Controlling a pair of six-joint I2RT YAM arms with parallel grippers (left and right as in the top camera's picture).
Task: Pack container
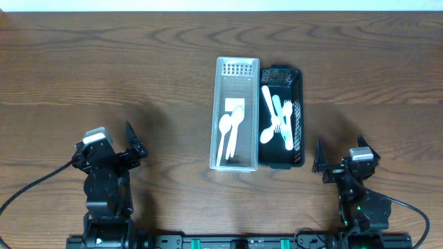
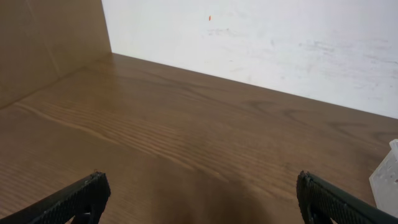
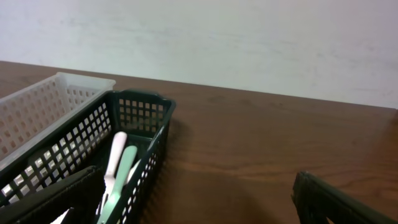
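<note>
Nearest the edge, the two arms sit low on the dark wooden tabletop (image 1: 104, 55), one at each side. The left tool (image 1: 135, 139) has its fingers spread wide apart with nothing between them; in its wrist view only bare wood shows between the two dark fingertips (image 2: 81, 196). The right tool (image 1: 340, 156) is spread the same way and also holds nothing.

Further in, at the middle of the tabletop, two long baskets stand side by side with their long walls touching. The white basket (image 1: 214, 117) is on the left, well apart from the left tool. Two white spoons (image 1: 230, 128) lie in its nearer half, bowls pointing away from the arms. The black basket (image 1: 300, 117) is on the right, near the right tool and a little ahead of it to its left. It holds a loose heap of cutlery (image 1: 273, 117), white and pale green pieces lying across each other. From the right wrist, a white handle and a green handle (image 3: 126, 168) lie side by side inside the black mesh.

Beyond the far edge of the tabletop rises a plain white wall (image 2: 280, 37).
</note>
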